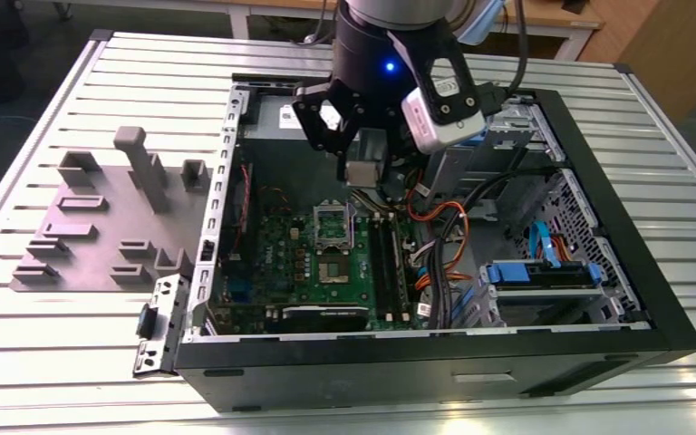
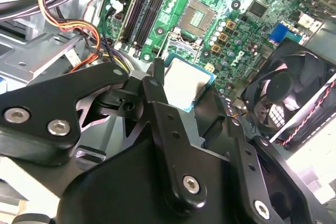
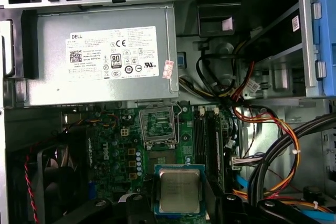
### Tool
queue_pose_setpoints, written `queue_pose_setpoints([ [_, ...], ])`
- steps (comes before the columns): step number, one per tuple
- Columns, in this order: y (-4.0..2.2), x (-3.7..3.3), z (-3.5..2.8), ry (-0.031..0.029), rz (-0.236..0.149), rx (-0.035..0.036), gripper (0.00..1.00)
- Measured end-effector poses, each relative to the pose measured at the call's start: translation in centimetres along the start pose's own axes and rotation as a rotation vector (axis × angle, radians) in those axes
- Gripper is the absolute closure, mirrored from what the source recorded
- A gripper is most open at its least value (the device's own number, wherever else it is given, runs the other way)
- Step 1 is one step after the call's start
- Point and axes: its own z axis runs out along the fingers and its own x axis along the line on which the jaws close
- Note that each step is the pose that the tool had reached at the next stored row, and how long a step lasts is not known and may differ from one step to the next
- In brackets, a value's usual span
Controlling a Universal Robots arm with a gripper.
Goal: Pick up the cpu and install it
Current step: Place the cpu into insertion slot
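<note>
The tool (image 3: 181, 208) grips one cpu (image 3: 178, 190) by two opposite edges, over the motherboard (image 3: 113, 150) in the open case (image 1: 445, 376) on the tabletop (image 1: 58, 344). One open socket (image 3: 158, 124) is near, with free room above it; cables (image 3: 273, 145) crowd one side.

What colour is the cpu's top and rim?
The cpu: silver-gray top, teal rim; best in the first wrist view.

I see the cpu (image 3: 179, 191) in both wrist views: a small flat square chip, silver-gray lid inside a teal rim. It is clamped in the tool (image 3: 181, 205) above the motherboard (image 3: 115, 150), near the socket (image 3: 157, 124).
</note>
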Motion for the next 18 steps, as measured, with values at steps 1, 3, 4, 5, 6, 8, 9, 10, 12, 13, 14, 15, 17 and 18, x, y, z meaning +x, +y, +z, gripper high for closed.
queue_pose_setpoints([
  [1,-0.01,0.03,0.05,0.0,0.0,0.0,0.53],
  [3,-0.01,0.05,0.07,0.0,0.0,0.0,0.53],
  [4,-0.01,0.07,0.09,-0.0001,0.0,0.0,0.53],
  [5,-0.02,0.11,0.1,-0.0001,0.0,0.0,0.53],
  [6,-0.02,0.16,0.11,-0.0001,0.0,0.0,0.53],
  [8,-0.02,0.21,0.13,0.0,0.0,0.0,0.53],
  [9,-0.03,0.23,0.15,0.0,0.0,0.0,0.53],
  [10,-0.03,0.24,0.16,0.0,0.0,0.0,0.53],
  [12,-0.03,0.3,0.19,0.0,0.0,0.0,0.53],
  [13,-0.03,0.32,0.21,-0.0001,0.0,0.0,0.53],
  [14,-0.04,0.34,0.22,0.0,0.0,0.0001,0.53],
  [15,-0.05,0.4,0.24,-0.0001,0.0,-0.0001,0.53],
  [17,-0.06,0.51,0.28,0.0,0.0,0.0,0.53],
  [18,-0.06,0.55,0.3,0.0,0.0,0.0001,0.53],
])
